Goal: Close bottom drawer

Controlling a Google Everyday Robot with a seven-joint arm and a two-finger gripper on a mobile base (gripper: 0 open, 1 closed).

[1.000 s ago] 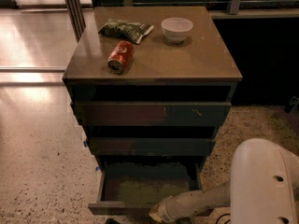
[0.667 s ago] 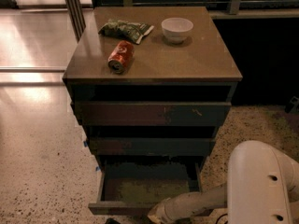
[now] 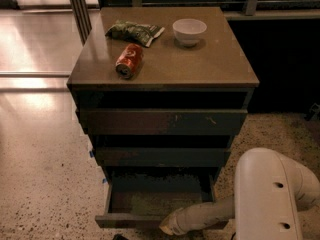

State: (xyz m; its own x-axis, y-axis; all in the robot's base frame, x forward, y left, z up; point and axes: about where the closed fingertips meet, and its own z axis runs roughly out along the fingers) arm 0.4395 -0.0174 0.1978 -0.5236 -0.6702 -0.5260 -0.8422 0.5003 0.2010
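Little shifts: the claw (image 3: 168, 227), grip state untellable, stays at the bottom drawer (image 3: 150, 203) front; closing push still pending.

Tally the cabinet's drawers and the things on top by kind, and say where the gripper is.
Dark brown-grey drawers: 3 (bottom drawer pulled out)
Red soda can on its side: 1
White round bowl: 1
Green crumpled snack bag: 1
Total: 6
The gripper is at the bottom drawer's front edge.
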